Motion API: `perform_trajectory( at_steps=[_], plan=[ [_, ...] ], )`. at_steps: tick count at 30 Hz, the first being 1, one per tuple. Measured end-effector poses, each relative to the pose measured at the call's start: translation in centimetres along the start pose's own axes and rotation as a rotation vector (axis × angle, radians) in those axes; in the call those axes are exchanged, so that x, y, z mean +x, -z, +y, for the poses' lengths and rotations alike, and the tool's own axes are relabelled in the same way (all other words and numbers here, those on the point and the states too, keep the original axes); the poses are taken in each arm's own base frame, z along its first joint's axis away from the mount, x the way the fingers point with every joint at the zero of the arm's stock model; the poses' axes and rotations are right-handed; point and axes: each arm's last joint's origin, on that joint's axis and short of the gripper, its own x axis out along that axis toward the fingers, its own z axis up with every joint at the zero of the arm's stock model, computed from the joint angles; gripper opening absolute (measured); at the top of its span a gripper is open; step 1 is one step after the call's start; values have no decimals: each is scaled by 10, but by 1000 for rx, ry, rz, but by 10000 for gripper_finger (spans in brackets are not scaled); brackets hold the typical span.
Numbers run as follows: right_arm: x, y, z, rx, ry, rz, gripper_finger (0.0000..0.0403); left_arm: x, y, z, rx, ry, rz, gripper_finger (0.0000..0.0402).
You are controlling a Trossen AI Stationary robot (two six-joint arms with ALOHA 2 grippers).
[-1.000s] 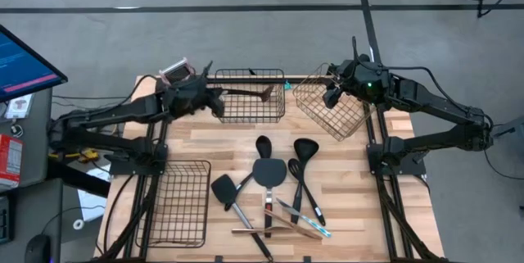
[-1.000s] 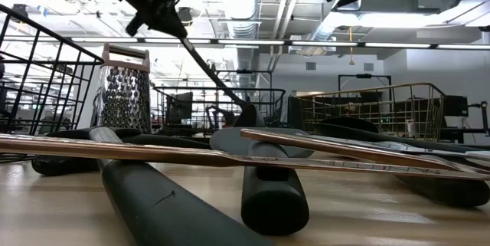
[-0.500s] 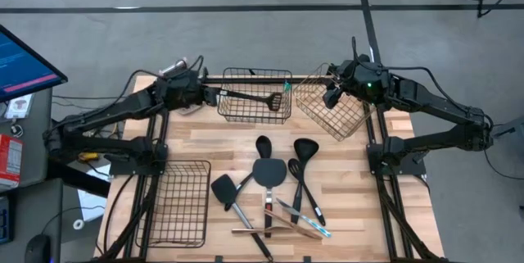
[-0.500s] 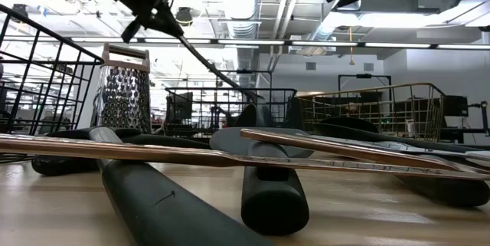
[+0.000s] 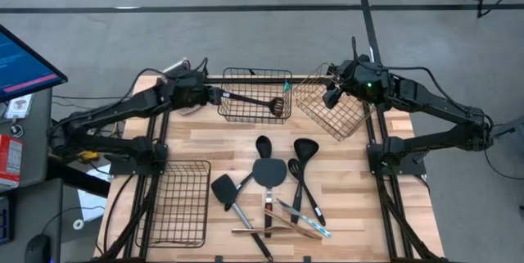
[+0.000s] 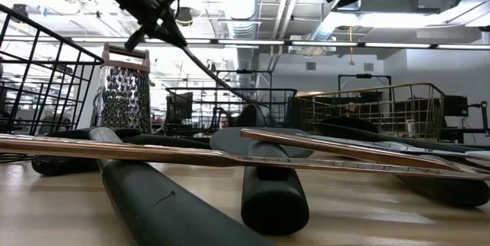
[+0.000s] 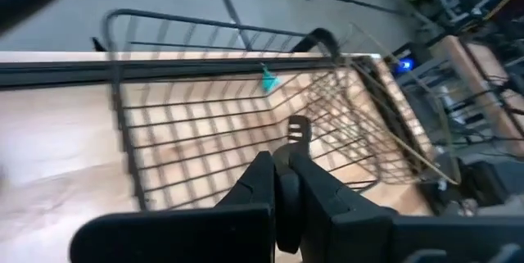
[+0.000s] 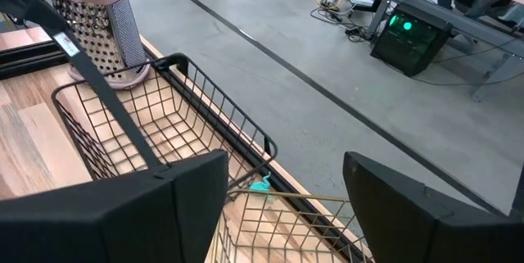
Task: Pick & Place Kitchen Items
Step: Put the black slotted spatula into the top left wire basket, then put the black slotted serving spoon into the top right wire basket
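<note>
Left gripper [image 5: 214, 95] clamps the black slotted spatula [image 5: 255, 100] by its handle; the high view shows it lying lengthwise over the black basket [image 5: 254, 73], head toward the gold basket [image 5: 337, 114]. Right gripper [image 5: 330, 96] hovers, fingers apart.

- The left gripper [image 5: 214, 95] is hanging at the left rim of the middle basket [image 5: 254, 73] at the table's far edge, clamping the handle of a slotted spatula [image 5: 260, 102] whose head is reaching over the basket's inside.
- The right gripper [image 5: 332, 97] is hovering, fingers spread, over the tilted basket [image 5: 348, 125] standing just right of the middle basket.
- A grater [image 8: 97, 19] is standing at the far left corner, behind the left arm.
- A third basket [image 5: 176, 214] is lying at the near left of the table [image 5: 205, 144].
- The loose utensils [image 5: 270, 188] are lying crossed in a cluster at the near centre, right of that basket.
</note>
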Motion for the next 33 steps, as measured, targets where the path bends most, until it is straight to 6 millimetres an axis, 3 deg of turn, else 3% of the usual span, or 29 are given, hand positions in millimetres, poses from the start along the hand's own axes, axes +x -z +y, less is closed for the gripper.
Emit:
perform_trajectory(
  at_steps=[6,10,24,28,33],
  plan=[
    [0,0,0,0,0,0,240,10,4,1,27,-30,24,6],
    [0,0,0,0,0,0,240,9,4,1,142,-32,27,32],
    [0,0,0,0,-2,0,240,5,1,0,282,-15,6,249],
    [0,1,2,6,-81,9,240,-14,-9,-7,306,43,-54,268],
    [5,11,10,86,-155,133,240,-53,-22,-21,392,171,-152,251]
  ],
)
